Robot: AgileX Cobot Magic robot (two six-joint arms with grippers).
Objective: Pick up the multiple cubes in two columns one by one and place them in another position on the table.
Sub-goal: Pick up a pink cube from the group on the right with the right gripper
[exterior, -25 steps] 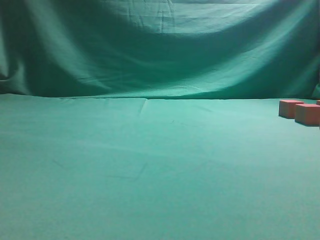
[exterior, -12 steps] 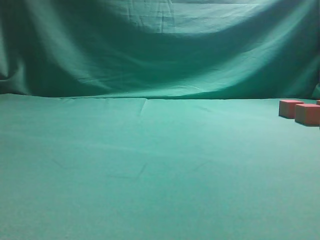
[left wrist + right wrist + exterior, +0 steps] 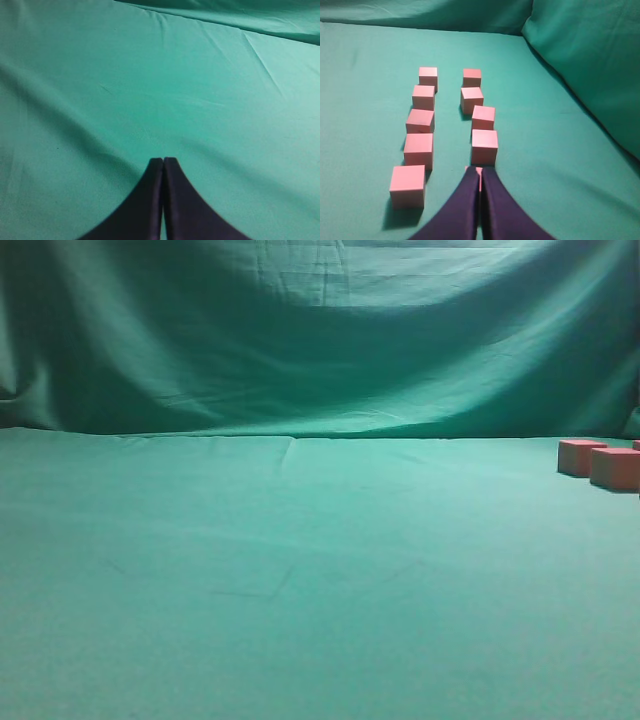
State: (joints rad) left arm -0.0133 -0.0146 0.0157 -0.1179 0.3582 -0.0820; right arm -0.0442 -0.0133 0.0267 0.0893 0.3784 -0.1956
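Several salmon-pink cubes stand in two columns on the teal table (image 3: 560, 170) in the right wrist view. The left column runs from a near cube (image 3: 408, 186) to a far cube (image 3: 428, 77). The right column runs from a cube (image 3: 484, 146) to a far cube (image 3: 472, 77). My right gripper (image 3: 481, 169) is shut with nothing between its fingers, and its tips cover most of the nearest right-column cube (image 3: 479, 170). Two cubes (image 3: 581, 456) (image 3: 614, 468) show at the exterior view's right edge. My left gripper (image 3: 163, 160) is shut over bare cloth.
A wrinkled green backdrop (image 3: 320, 340) hangs behind the table, and it also rises along the right side in the right wrist view as draped cloth (image 3: 590, 60). A faint crease (image 3: 285, 455) crosses the table cloth. Neither arm shows in the exterior view.
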